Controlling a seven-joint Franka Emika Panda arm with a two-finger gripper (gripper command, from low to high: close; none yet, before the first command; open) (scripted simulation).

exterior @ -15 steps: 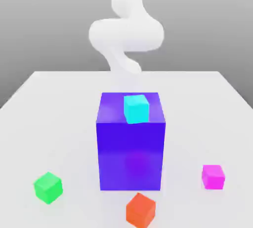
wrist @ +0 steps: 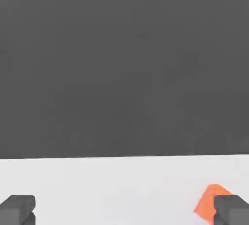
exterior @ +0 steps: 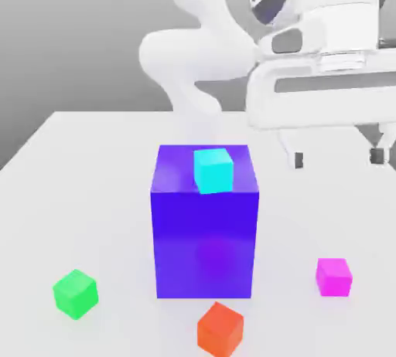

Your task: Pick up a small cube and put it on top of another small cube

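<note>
Up high on exterior view's right, gripper point(exterior: 337, 158) hangs empty, fingers spread wide. Approach step, nothing grabbed yet. Magenta cube point(exterior: 333, 277) sits on table point(exterior: 85, 162) right of blue block point(exterior: 205, 228); green cube point(exterior: 75, 294) near-left. Next: drop straight down, straddle magenta cube.

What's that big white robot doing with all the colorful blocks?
The robot's gripper hangs open in the air, high above the table, holding nothing. It hasn't grabbed anything yet. The little pink cube it's meant to pick up sits on the table, on the exterior view's right, almost under the gripper. The green cube it should go on waits far off on that view's left. A cyan cube rests on the big blue block, and an orange cube sits in front.
</note>
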